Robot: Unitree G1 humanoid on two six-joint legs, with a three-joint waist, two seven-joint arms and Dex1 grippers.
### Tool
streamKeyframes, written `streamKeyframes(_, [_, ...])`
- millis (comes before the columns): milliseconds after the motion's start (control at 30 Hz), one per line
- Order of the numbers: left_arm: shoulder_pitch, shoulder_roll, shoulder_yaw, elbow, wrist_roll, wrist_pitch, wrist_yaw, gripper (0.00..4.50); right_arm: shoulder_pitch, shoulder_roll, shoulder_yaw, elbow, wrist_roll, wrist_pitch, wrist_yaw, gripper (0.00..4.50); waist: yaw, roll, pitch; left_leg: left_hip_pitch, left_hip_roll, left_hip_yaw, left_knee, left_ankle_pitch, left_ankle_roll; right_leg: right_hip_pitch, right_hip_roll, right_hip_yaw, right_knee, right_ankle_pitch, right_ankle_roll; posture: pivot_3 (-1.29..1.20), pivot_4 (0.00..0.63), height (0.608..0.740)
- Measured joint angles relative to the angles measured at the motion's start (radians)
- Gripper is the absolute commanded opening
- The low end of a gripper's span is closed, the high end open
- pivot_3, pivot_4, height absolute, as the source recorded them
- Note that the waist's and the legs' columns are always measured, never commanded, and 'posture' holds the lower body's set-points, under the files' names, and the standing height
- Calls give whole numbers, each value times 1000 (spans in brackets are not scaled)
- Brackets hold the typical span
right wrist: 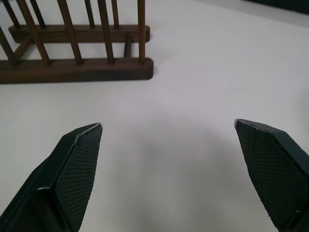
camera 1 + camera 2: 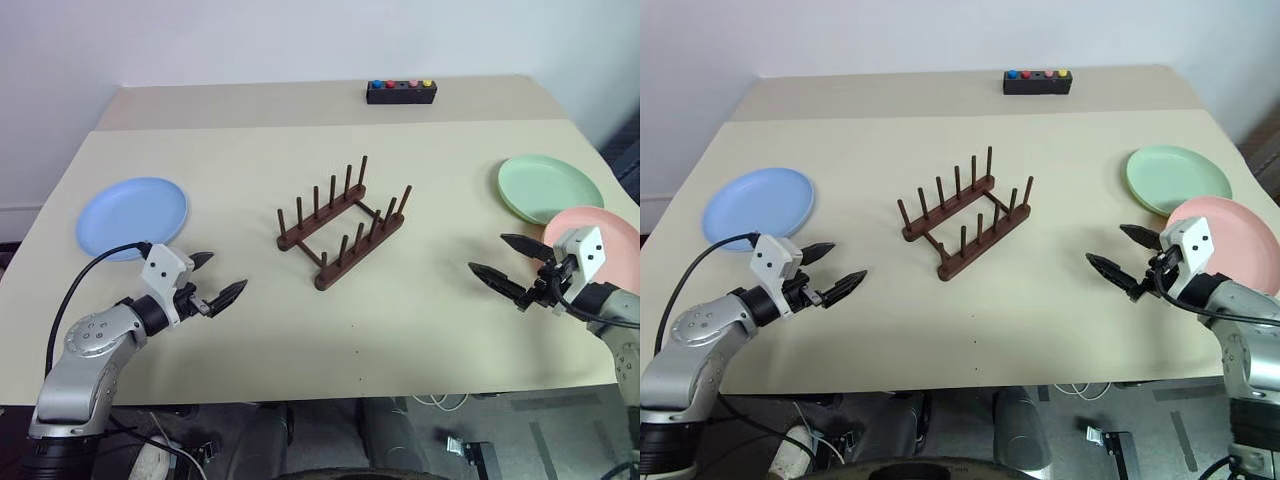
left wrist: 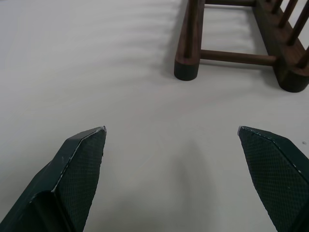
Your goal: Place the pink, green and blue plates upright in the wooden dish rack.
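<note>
None of the three plates stands in the rack yet, so the whole task is left to do, as far as the pictures show. Largest is the beige surface [image 2: 300, 180], which carries everything. On its left side the blue plate [image 2: 132, 216] lies flat, well apart from the rack. At the right, the green plate [image 2: 549, 188] lies flat too, and the pink plate [image 2: 600, 236] sits just nearer than it at the right edge, its far rim seeming to overlap the green one's near rim. The wooden dish rack [image 2: 343, 226] stands in the middle, set at a slant, every slot between its pegs bare. A small black box with coloured buttons [image 2: 400, 92] rests at the far edge. The left gripper [image 2: 218, 281] hovers near the blue plate with jaws spread and nothing between them; the right gripper [image 2: 508, 263] hovers just left of the pink plate, jaws likewise spread and holding nothing. My judgement: a first pick-up comes next.
</note>
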Motion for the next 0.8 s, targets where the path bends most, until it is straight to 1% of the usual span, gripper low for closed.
streamKeyframes(267, [21, 0, 8, -6, -6, 0, -4, 4500, -18, 0, 5, 26, -7, -4, 12, 4485, 3, 0, 0, 0, 0, 0, 1, 0, 0, 0, 0, 0, 0, 0, 0, 0, 150, 740])
streamKeyframes(533, [30, 25, 5, -9, -7, 0, -31, 4500, 26, 12, 6, -14, -7, -8, -1, 4485, 2, 0, 0, 0, 0, 0, 0, 0, 0, 0, 0, 0, 0, 0, 0, 0, 150, 740])
streamKeyframes(633, [29, 39, -35, -20, -9, 18, -60, 4500, 50, 40, 15, -67, -6, -6, -21, 4485, 2, 0, 0, 0, 0, 0, 0, 0, 0, 0, 0, 0, 0, 0, 0, 0, 150, 740])
streamKeyframes(800, [-14, 43, -196, -51, -1, 63, -117, 4500, 120, 74, 42, -188, 3, 26, -63, 4485, 9, 0, 0, 0, 0, 0, 1, 0, 0, 0, 0, 0, 0, 0, 0, 0, 150, 740])
